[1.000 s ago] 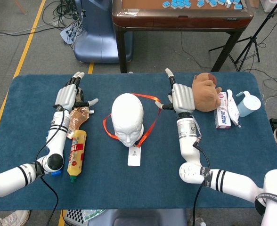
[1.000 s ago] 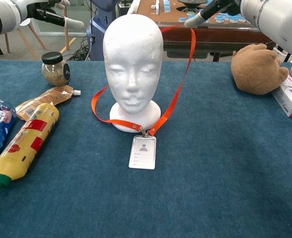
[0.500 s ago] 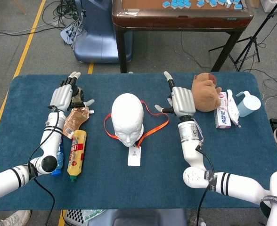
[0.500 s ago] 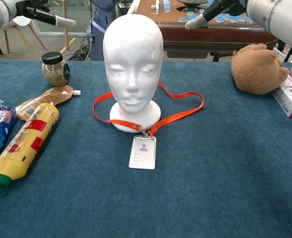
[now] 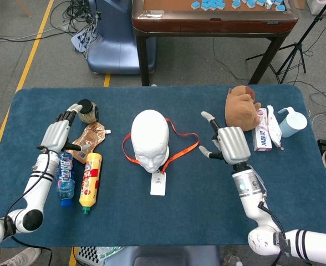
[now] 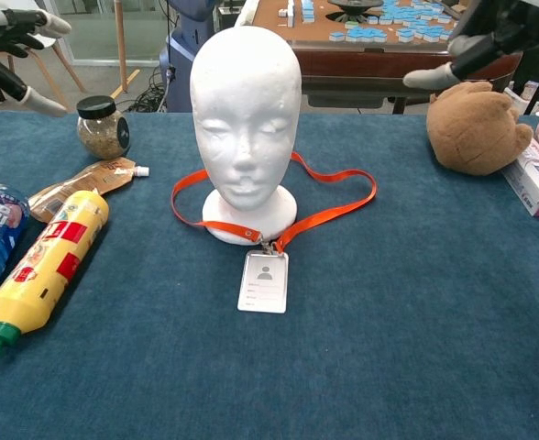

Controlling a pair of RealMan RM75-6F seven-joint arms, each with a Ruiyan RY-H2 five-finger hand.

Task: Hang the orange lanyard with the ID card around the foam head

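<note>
Both hands, left [image 5: 56, 134] and right [image 5: 231, 145], are hovering spread and empty; lanyard [image 6: 329, 207], looking limp and light, is encircling head [image 6: 245, 110], graspable anywhere along strap.

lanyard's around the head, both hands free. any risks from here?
1. The lanyard lies loose on the cloth around the head, looping out toward the right hand; a low sweep might snag it.
2. The left hand hovers by the jar and bottles; it may knock them.
</note>
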